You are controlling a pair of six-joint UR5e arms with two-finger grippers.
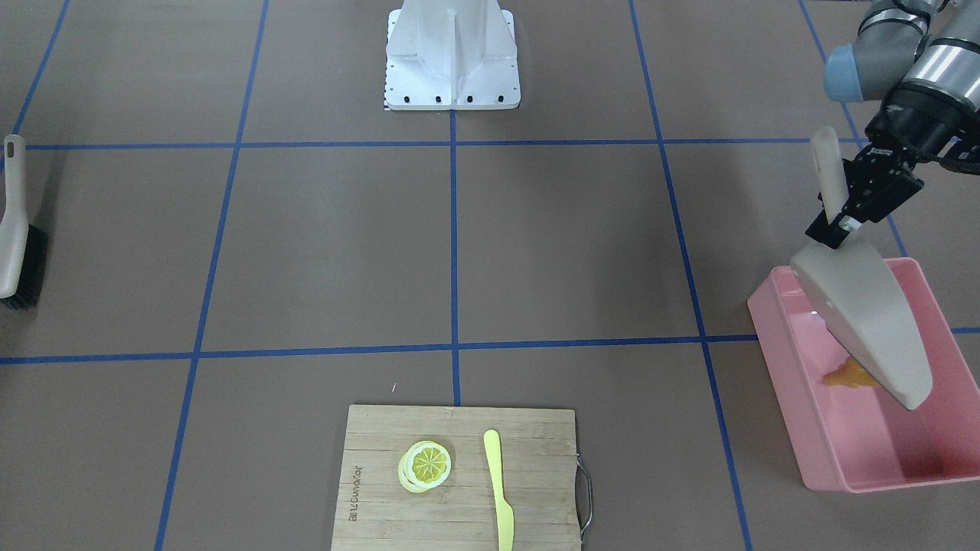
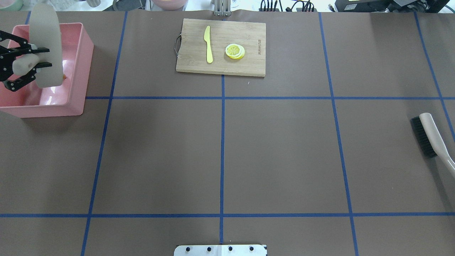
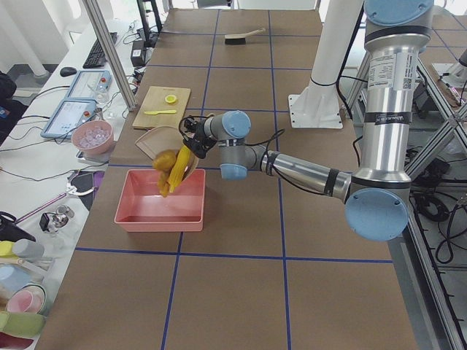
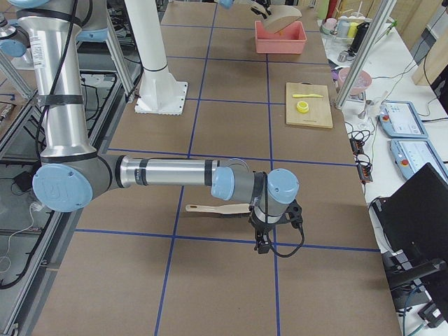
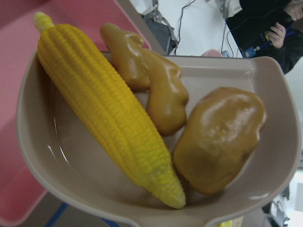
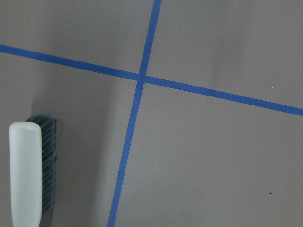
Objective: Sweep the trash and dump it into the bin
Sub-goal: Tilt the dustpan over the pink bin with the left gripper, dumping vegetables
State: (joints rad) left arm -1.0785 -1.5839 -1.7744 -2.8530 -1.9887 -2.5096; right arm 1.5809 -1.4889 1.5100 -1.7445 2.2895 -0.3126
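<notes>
My left gripper [image 1: 838,222] [image 2: 38,58] is shut on the handle of the beige dustpan [image 1: 865,321] [image 2: 44,46]. The pan is tipped steeply, mouth down, over the pink bin [image 1: 842,451] [image 2: 76,71] [image 3: 157,215]. In the pan [image 5: 279,118] lie the trash pieces: a yellow corn cob [image 5: 109,109] [image 3: 177,171], a tan ginger root [image 5: 151,80] and a brown-orange potato [image 5: 218,137] [image 3: 164,159], all at the pan's lip above the bin's inside. My right gripper [image 4: 264,238] hangs low beside the brush [image 4: 217,208]; it is open.
The brush [image 2: 430,135] [image 1: 15,229] [image 6: 28,175] lies flat on the table's far right side. A wooden cutting board [image 2: 220,46] [image 1: 459,474] holds a lemon slice [image 1: 424,464] and a yellow knife [image 1: 498,490]. The robot's white base [image 1: 452,61] stands mid-table.
</notes>
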